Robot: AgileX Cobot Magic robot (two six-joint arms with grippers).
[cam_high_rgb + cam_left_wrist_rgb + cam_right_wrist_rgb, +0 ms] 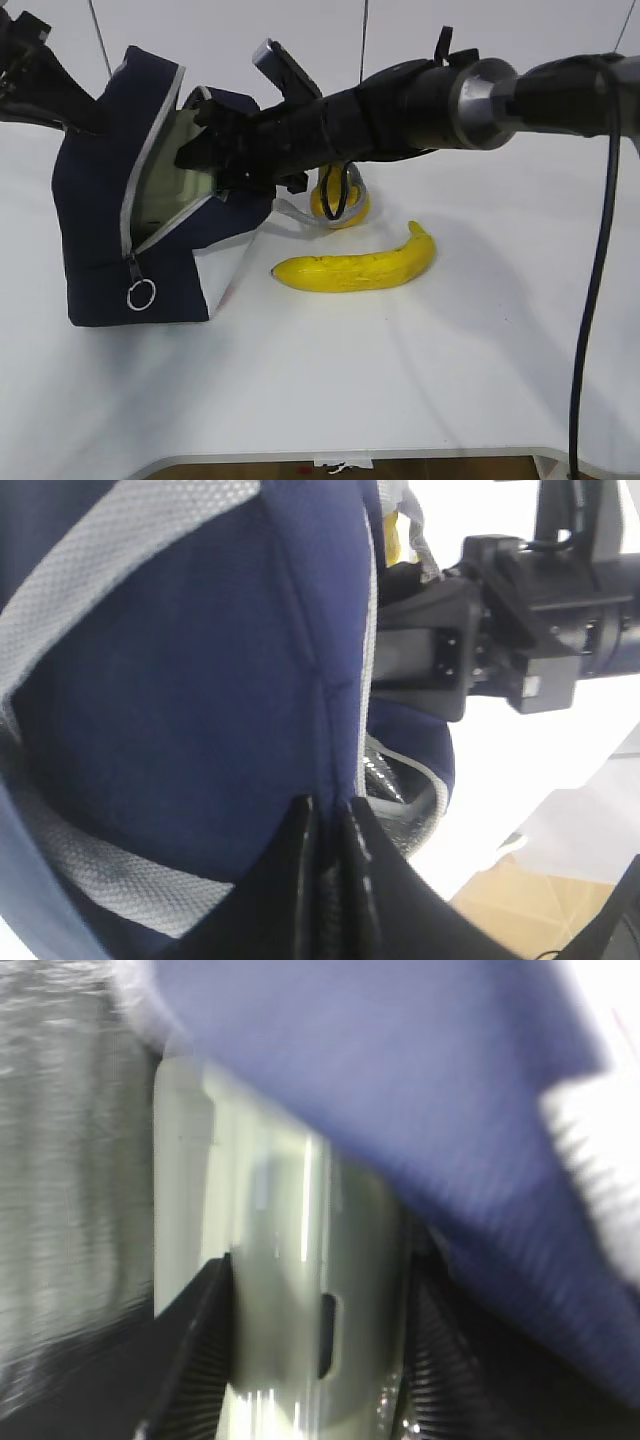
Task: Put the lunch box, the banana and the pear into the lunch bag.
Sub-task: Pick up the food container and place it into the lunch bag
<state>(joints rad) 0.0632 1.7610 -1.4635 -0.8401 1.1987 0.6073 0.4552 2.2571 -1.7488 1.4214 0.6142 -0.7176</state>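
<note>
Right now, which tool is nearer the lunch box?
Right. The right tool grips the lunch box inside the lunch bag; the left tool pinches the bag's edge, outside.

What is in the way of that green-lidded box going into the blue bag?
Nothing visible. The left gripper pinches the lunch bag by its flap edge, holding the mouth open. The right gripper holds the lunch box already at the opening, with the silvery lining ahead of it.
</note>
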